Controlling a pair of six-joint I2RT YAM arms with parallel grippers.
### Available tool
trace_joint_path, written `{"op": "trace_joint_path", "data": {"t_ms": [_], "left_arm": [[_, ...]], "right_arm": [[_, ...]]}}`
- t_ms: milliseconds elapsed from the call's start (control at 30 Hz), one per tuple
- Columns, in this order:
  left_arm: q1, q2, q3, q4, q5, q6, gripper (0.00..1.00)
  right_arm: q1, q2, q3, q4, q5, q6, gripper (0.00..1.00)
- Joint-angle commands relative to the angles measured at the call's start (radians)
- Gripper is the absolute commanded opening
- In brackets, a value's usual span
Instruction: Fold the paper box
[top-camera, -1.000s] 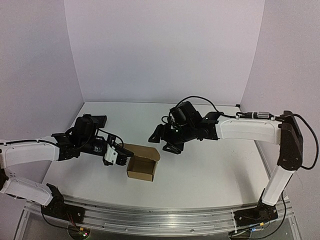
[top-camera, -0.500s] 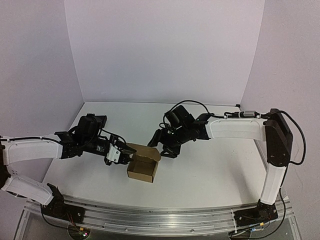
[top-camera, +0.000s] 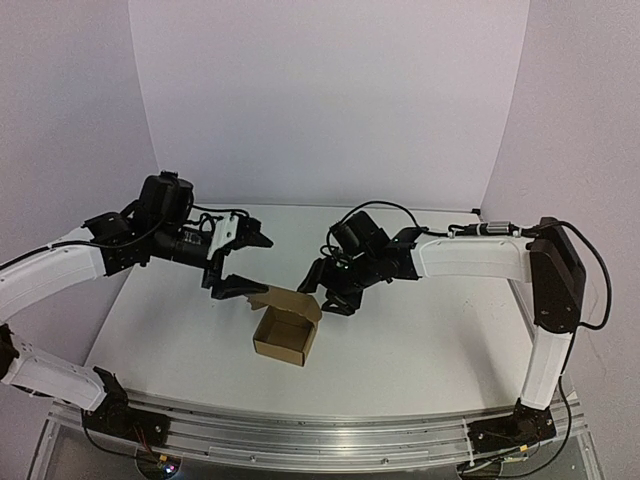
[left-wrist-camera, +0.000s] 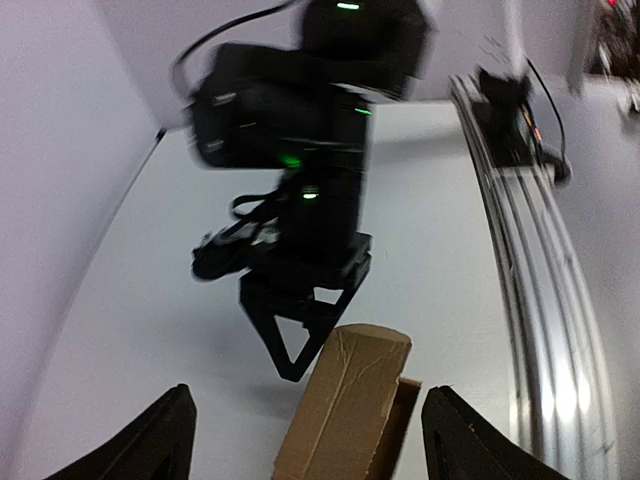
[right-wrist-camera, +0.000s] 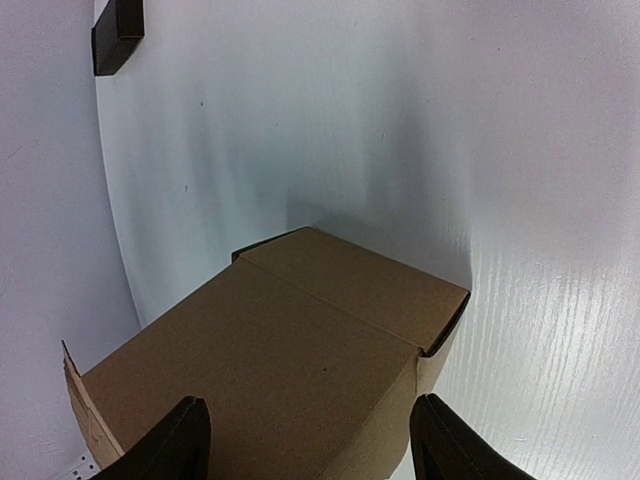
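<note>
The paper box (top-camera: 285, 336) is a small brown cardboard box standing on the white table, its lid flap (top-camera: 293, 301) up at the back. My left gripper (top-camera: 247, 263) hangs open above and to the left of the box, holding nothing. In the left wrist view the box (left-wrist-camera: 350, 400) lies below and between the wide-spread fingertips (left-wrist-camera: 165, 440). My right gripper (top-camera: 325, 291) is open just behind the lid. In the right wrist view the brown lid (right-wrist-camera: 290, 340) fills the space under the right gripper (right-wrist-camera: 312, 440). I cannot tell whether it touches.
A small black rectangular object (right-wrist-camera: 118, 30) lies at the far left of the table. The right arm's black gripper (left-wrist-camera: 300, 320) faces the left wrist camera across the box. A metal rail (top-camera: 320, 430) runs along the near table edge.
My left gripper has opened, let go of the box's left side and lifted almost straight up. My right gripper has moved in closer behind the lid.
</note>
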Motion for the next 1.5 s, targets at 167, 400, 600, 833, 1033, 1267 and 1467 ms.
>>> {"op": "trace_joint_path", "data": {"t_ms": [167, 400, 600, 833, 1033, 1267, 1467], "left_arm": [[0.208, 0.288, 0.165, -0.249, -0.061, -0.941, 0.88], [0.208, 0.341, 0.089, -0.226, 0.069, -1.044, 0.99], [0.206, 0.364, 0.082, -0.222, 0.147, -1.099, 0.91], [0.188, 0.378, 0.027, -0.23, 0.191, -1.136, 0.82], [0.173, 0.39, 0.059, -0.219, 0.215, -1.144, 0.8], [0.182, 0.413, 0.182, -0.348, 0.076, -0.897, 0.79], [0.217, 0.417, 0.234, -0.435, -0.041, -0.653, 0.79]], "right_arm": [[0.002, -0.008, -0.008, 0.012, 0.015, 0.015, 0.7], [0.002, -0.027, -0.011, 0.013, 0.011, 0.02, 0.7], [0.002, -0.032, 0.003, 0.011, -0.02, 0.028, 0.7], [0.002, -0.032, 0.002, 0.011, -0.119, 0.061, 0.71], [0.002, -0.036, -0.007, 0.011, -0.154, 0.08, 0.72], [-0.007, -0.089, -0.071, -0.002, -0.112, 0.085, 0.72], [-0.001, -0.165, -0.142, -0.006, -0.053, 0.133, 0.73]]}}
